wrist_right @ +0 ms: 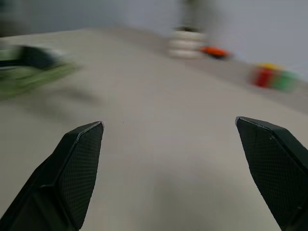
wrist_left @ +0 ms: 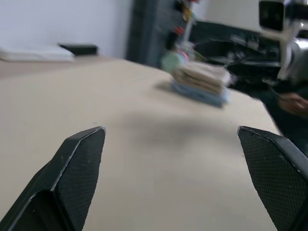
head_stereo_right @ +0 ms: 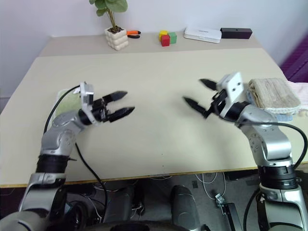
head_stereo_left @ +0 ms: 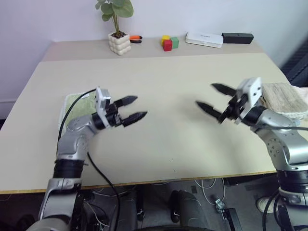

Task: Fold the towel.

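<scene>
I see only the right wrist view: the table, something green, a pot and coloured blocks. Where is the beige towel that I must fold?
Observer: The beige towel lies at the table's right side, behind the right tool, which points away from it.
Operator: Is it spread flat?
Observer: No, it is a folded bundle, resting on top of a light blue towel.
Operator: And the other arm, is it busy?
Observer: No, the left tool is open and empty, near the green towel.
</scene>
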`<state>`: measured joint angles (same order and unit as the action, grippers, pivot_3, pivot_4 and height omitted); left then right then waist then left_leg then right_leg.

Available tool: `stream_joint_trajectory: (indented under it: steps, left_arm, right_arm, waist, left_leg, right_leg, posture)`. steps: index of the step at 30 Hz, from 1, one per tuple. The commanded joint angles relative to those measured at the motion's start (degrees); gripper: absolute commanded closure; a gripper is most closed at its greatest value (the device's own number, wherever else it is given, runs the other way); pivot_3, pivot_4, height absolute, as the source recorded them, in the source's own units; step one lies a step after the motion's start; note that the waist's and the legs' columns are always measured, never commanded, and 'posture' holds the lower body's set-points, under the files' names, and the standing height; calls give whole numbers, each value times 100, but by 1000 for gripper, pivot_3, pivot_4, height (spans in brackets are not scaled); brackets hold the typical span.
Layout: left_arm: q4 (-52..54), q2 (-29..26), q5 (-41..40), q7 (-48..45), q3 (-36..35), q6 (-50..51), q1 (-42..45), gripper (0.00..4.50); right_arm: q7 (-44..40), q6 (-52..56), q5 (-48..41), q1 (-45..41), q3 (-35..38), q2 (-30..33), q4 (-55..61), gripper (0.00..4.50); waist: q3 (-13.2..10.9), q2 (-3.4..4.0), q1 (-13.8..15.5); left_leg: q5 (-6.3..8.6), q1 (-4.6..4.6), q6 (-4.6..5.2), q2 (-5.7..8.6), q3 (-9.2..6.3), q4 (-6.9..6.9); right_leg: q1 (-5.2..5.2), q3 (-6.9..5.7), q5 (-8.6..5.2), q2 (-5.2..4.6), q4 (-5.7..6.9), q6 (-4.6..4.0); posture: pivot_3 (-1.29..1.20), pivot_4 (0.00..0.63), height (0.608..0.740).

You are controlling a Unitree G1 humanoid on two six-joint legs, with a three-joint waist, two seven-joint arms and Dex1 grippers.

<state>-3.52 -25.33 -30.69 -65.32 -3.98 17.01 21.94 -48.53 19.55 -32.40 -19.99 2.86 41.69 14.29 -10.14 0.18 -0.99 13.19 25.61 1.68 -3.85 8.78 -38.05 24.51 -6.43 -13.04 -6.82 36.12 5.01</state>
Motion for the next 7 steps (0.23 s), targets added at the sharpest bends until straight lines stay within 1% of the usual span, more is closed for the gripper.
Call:
stream_joint_trajectory:
  steps: [1,5,7]
  left_arm:
    - [674,-184,-141,116,-84,155,-236,0]
    - [1179,-658,-50,114,-137,277,-768,0]
    - [1266,-746,-10,217,-126,234,-877,0]
  right_arm:
    - [-643,-141,-62,39,-70,149,338,27]
    - [-1124,-169,-77,145,-35,239,277,27]
    - [-1263,-147,-121,82,6,246,160,27]
  waist:
    - [-1,-3,49]
    - [-3,-10,91]
    - [-3,-10,93]
  left_leg:
    - [-1,-1,-2,0,-2,-1]
    - [3,0,1,-3,-10,-9]
    - [5,3,3,-2,-6,-9]
  right_leg:
    - [-2,-1,-1,0,0,-1]
    - [-7,-2,-13,-9,-14,-24]
    - [-5,-1,-13,-14,-14,-24]
  posture:
    - [0,150,740]
    - [0,150,740]
    - [0,150,740]
